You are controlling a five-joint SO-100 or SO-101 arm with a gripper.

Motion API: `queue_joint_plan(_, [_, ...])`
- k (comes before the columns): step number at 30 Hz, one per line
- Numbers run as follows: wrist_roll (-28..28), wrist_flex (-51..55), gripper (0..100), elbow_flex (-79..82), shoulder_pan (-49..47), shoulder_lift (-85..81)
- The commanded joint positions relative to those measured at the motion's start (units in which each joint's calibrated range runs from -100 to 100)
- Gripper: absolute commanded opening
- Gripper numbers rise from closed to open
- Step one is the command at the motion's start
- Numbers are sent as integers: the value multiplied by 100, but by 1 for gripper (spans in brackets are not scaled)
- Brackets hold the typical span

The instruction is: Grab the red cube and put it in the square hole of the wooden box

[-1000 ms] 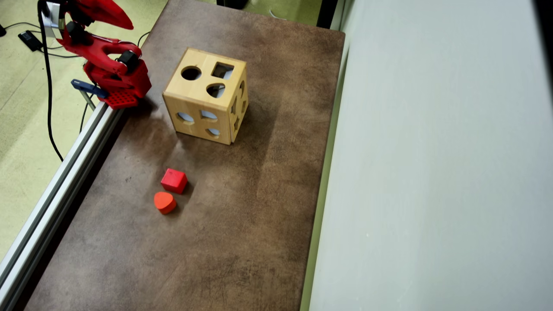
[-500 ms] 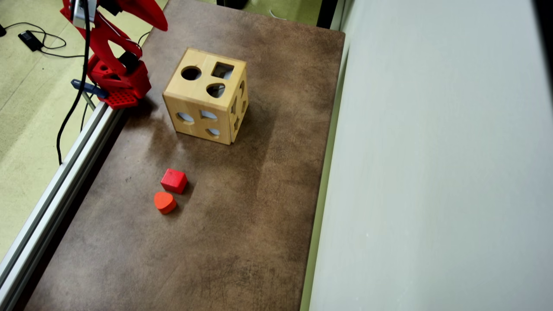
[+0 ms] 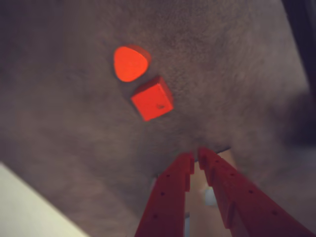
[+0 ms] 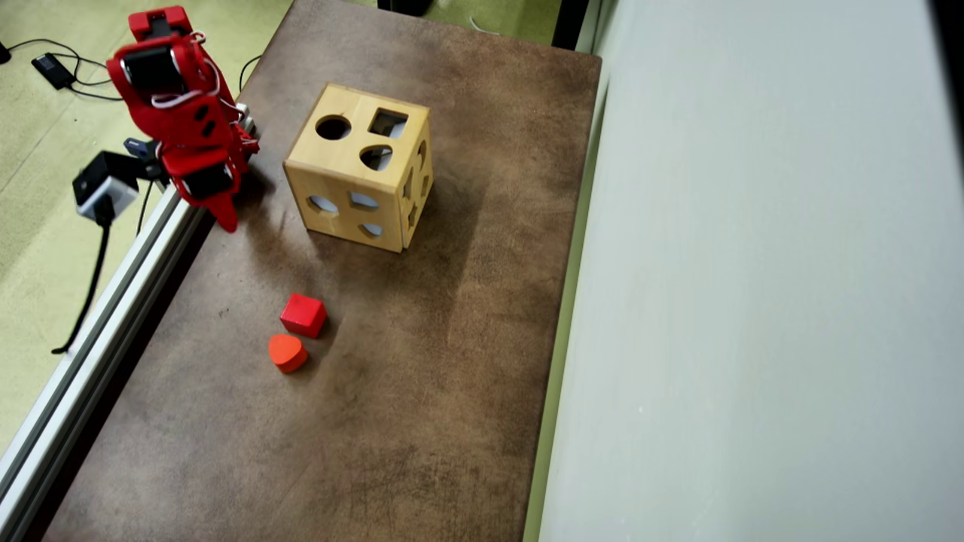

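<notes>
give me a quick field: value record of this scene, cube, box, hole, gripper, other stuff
red cube: on the brown table, untouched, below the box in the overhead view
heart-like block: orange-red, right beside the cube, on its far side from the box
wooden box: upright on the table
square hole: on the box's top face, nothing in it
gripper: shut, holding nothing, well short of the cube
task state: grasp not yet made

The arm has swung down from the upper-left corner of the overhead view, and its gripper (image 4: 226, 222) now points down over the tabletop (image 4: 422, 391) edge. A small black-and-white camera (image 4: 102, 188) has come fully into sight beside it.
</notes>
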Motion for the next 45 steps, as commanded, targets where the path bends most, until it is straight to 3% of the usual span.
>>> queue_joint_plan(1, [620,-71,3,-203,-40,287])
queue_joint_plan(8, [1231,-811,3,-176,-47,881])
queue_joint_plan(17, [1275,-2178,3,-149,-359,2062])
queue_joint_plan(26, [1221,-2082,3,-114,-1169,2113])
queue_joint_plan(33, [899,-1961,2,-96,-1102,2079])
queue_joint_plan(38, [904,-1101,3,-114,-1095,2079])
queue_joint_plan(45, [918,-1044,7,-149,-1065,2079])
